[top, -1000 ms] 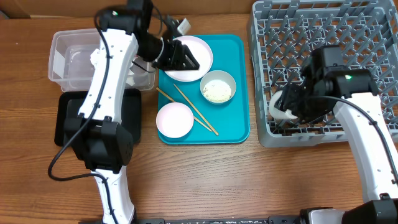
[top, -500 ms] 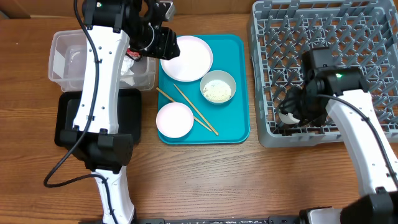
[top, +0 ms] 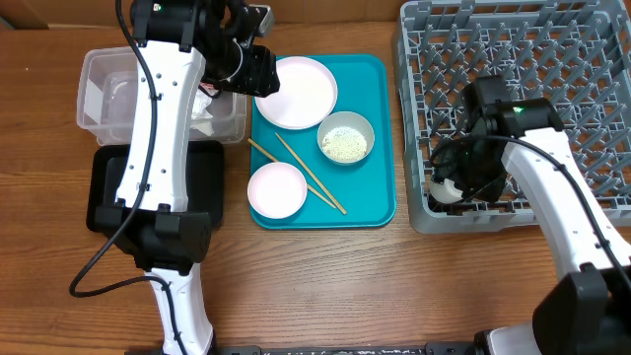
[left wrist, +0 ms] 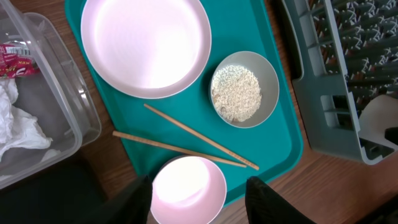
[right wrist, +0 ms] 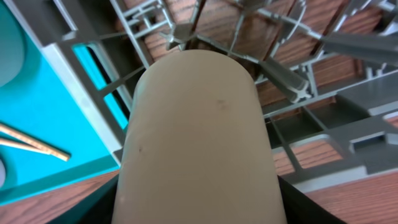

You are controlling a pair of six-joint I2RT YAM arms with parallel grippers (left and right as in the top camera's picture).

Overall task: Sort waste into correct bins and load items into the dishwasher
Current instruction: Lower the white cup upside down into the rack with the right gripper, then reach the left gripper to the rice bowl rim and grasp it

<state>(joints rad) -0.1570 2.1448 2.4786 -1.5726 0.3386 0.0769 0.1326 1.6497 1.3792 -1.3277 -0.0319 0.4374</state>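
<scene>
The white plate [top: 296,92], a bowl holding rice [top: 345,139], an empty white bowl [top: 276,189] and the chopsticks [top: 296,175] lie on the teal tray [top: 380,207]. My left gripper [top: 258,74] is open and empty, held above the plate's left edge; its wrist view shows the empty bowl [left wrist: 188,190] between the fingers far below. The napkin [left wrist: 15,127] and red wrapper [left wrist: 15,59] lie in the clear tub [top: 99,69]. My right gripper [top: 463,173] is opening around the small white cup [right wrist: 199,137] at the front-left corner of the grey dish rack [top: 552,59].
The black tray [top: 212,173] sits in front of the tub, partly under my left arm. The rack's pegs stand close around the cup. Bare wooden table [top: 345,286] runs along the front.
My left gripper has drawn back off the plate toward the tub and stayed open. My right gripper has shifted the cup slightly toward the front within the rack's front-left corner.
</scene>
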